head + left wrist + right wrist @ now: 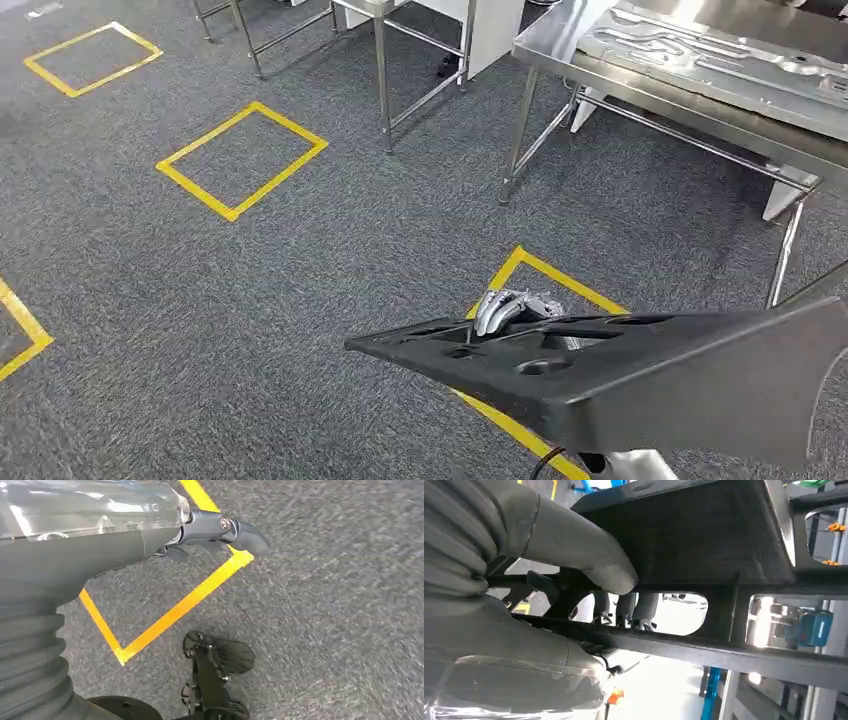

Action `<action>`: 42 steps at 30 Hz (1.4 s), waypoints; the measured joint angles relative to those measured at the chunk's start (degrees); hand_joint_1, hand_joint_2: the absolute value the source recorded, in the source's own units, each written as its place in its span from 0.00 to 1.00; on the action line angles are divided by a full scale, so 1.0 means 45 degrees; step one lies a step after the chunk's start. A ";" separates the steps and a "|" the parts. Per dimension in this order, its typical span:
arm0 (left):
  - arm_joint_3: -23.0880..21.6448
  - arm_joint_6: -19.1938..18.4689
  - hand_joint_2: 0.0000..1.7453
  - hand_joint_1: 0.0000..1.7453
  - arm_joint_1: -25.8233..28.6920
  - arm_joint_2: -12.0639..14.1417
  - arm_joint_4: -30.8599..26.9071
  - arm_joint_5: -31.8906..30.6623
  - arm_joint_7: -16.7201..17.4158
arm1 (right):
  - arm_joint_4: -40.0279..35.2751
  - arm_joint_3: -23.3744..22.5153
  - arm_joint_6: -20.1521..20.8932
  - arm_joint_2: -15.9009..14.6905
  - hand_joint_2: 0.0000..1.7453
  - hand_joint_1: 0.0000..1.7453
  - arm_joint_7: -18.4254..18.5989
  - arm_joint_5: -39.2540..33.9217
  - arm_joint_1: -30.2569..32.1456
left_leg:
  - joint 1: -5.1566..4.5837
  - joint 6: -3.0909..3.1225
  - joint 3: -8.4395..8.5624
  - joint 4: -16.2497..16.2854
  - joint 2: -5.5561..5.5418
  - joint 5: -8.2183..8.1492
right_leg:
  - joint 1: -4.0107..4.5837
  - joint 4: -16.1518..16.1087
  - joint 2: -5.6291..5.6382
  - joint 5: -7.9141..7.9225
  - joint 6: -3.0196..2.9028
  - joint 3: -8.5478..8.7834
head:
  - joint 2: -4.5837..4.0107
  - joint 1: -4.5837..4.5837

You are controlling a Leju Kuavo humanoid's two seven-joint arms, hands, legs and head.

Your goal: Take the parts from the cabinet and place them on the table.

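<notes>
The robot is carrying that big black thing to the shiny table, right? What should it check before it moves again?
1. Right hand grips the black part: ok, thumb and fingers wrap a bar.
2. Left hand free: ok, it holds nothing.
3. Part level: not ok, it looks tilted in the head view.
4. Table near: ok, ahead on the right.
5. Room on table: cannot tell, a metal panel lies there.
6. Carpet ahead: ok, just yellow tape squares.
</notes>
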 joint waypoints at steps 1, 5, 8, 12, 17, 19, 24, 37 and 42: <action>-0.0010 -0.0044 1.00 0.00 -0.0040 0.0000 0.0000 -0.0044 -0.0005 | -0.0005 0.0000 0.0010 0.0082 1.00 1.00 0.0111 0.0043 -0.0103 | 0.0009 -0.0067 0.0068 -0.0027 0.0154 -0.0023 | 0.0022 -0.0033 0.0163 0.0016 -0.0075 -0.0006 | 0.0000 0.0000; -0.0029 -0.0126 1.00 0.00 -0.0087 0.0019 0.0000 -0.0160 -0.0019 | -0.0058 -0.0005 0.0000 0.0476 1.00 1.00 0.0257 0.0053 -0.0426 | 0.0132 -0.0238 -0.1002 0.2412 -0.1123 -0.1383 | -0.0114 -0.0158 0.0666 0.0083 -0.0390 0.0122 | 0.0000 0.0000; -0.0029 -0.0189 1.00 0.00 -0.0013 0.0039 0.0000 -0.0170 -0.0015 | -0.0058 -0.0005 0.0029 0.0578 1.00 1.00 0.0271 0.0067 -0.0413 | 0.0131 -0.0249 -0.2048 0.4142 -0.1202 -0.1649 | -0.0038 -0.0142 0.1165 0.0065 -0.0421 0.0146 | 0.0000 0.0000; -0.0029 -0.0248 1.00 0.00 -0.0036 0.0092 0.0000 -0.0126 -0.0015 | -0.0126 -0.0005 0.0195 0.0680 1.00 1.00 0.0286 0.0077 -0.0558 | 0.0145 0.0002 -0.0689 0.0472 -0.2264 0.0433 | -0.0064 -0.0070 0.1821 0.0014 -0.0346 0.0182 | 0.0000 0.0000; -0.0025 -0.0248 1.00 0.00 -0.0096 0.0074 0.0000 -0.0024 -0.0029 | -0.0107 -0.0014 0.0393 0.0699 1.00 1.00 0.0368 -0.0044 -0.0872 | 0.0213 0.0258 -0.0475 0.0039 -0.1925 0.0423 | -0.0057 -0.0086 0.2498 0.0112 0.0127 0.0005 | 0.0000 0.0000; -0.0024 -0.0228 1.00 0.00 -0.0114 0.0087 -0.0005 0.0030 -0.0024 | -0.0068 -0.0024 0.0476 0.0704 1.00 1.00 0.0364 -0.0112 -0.1060 | 0.0194 0.0415 -0.0399 -0.0079 -0.1612 0.0466 | -0.0040 0.0810 0.1200 -0.0515 0.0192 -0.0415 | 0.0000 0.0005; 0.0005 -0.0204 1.00 0.00 -0.0042 0.0087 -0.0005 0.0136 -0.0019 | 0.0224 -0.0019 0.0563 0.0757 1.00 1.00 0.0359 -0.0248 -0.1280 | 0.0136 0.0404 -0.0378 -0.0034 -0.0790 0.0355 | -0.0195 0.3340 0.0636 -0.1202 0.0416 -0.1716 | 0.0000 0.0005; 0.0024 -0.0204 1.00 0.00 -0.0076 0.0083 0.0000 0.0233 0.0068 | 0.0364 -0.0019 0.0690 0.0893 1.00 1.00 0.0364 -0.0462 -0.1665 | 0.0140 -0.0265 -0.1843 0.3800 -0.1206 -0.1798 | -0.0069 -0.0189 0.0840 0.0102 -0.0387 0.0124 | 0.0000 0.0000; 0.0058 -0.0199 1.00 0.00 -0.0051 0.0092 0.0000 0.0243 0.0117 | 0.0437 -0.0019 0.0709 0.0903 1.00 1.00 0.0373 -0.0462 -0.1644 | 0.0139 -0.0030 -0.0846 0.0887 -0.1743 0.0394 | -0.0027 -0.0135 0.1739 0.0072 -0.0341 0.0207 | 0.0000 0.0000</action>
